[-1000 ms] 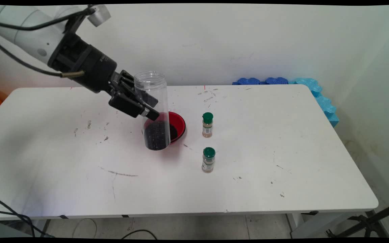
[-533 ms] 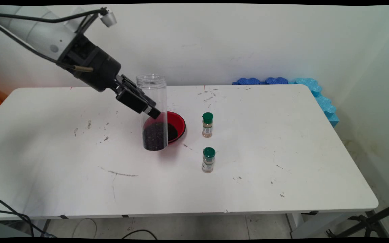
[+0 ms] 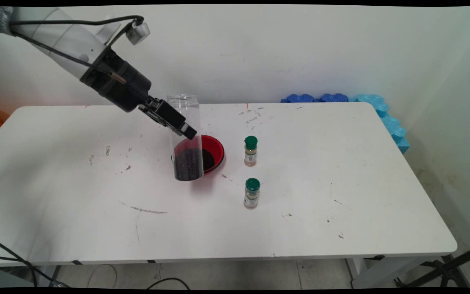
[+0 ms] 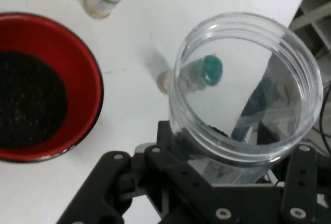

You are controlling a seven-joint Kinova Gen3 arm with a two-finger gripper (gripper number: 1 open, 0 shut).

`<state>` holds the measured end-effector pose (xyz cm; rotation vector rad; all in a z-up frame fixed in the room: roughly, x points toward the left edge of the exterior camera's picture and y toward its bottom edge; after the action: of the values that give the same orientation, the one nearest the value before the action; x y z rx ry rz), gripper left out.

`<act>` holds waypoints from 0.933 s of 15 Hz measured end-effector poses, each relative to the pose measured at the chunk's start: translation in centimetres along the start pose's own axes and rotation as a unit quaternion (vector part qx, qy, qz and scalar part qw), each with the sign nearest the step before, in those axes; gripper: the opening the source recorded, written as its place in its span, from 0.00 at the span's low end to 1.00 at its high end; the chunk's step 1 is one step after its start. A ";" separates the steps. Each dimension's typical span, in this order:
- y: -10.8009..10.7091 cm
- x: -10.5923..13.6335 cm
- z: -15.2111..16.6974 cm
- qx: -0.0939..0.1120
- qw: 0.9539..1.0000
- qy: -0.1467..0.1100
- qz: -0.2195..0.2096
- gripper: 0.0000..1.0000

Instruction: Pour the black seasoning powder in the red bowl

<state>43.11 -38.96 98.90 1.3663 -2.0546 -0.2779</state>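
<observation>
Righted since 1 second ago, clear jar (image 3: 186, 139) stays clamped in claw (image 3: 187, 131); hand view shows its open mouth (image 4: 247, 81).

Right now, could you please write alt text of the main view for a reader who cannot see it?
A black end effector on a white arm grips a tall clear jar, holding dark grains at its bottom, upright above a white table. A red bowl with dark contents sits just behind it. Two green-capped spice bottles stand to the right.
</observation>
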 end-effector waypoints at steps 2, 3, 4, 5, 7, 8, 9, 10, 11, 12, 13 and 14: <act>-0.8 0.0 0.2 0.003 0.999 -0.003 -0.043 0.00; -1.2 0.0 0.3 0.004 0.998 -0.005 -0.065 0.00; -1.5 0.0 0.4 0.004 0.997 -0.007 -0.082 0.00; -1.7 -0.1 0.4 0.003 0.996 -0.008 -0.093 0.00; -2.4 -0.1 0.6 0.002 0.992 -0.010 -0.126 0.00; -2.9 -0.1 0.8 0.001 0.989 -0.012 -0.148 0.00; -3.2 -0.1 0.8 0.000 0.987 -0.012 -0.162 0.00; -3.5 -0.1 0.9 -0.002 0.984 -0.012 -0.176 0.00; -3.8 -0.1 1.0 -0.003 0.981 -0.011 -0.193 0.00; -4.0 -0.1 1.1 -0.004 0.979 -0.011 -0.204 0.00; -4.3 -0.1 1.3 -0.006 0.975 -0.010 -0.222 0.00; -4.5 0.0 1.4 -0.007 0.972 -0.009 -0.233 0.00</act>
<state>45.63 -41.11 95.60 1.8326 -1.7167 -0.5046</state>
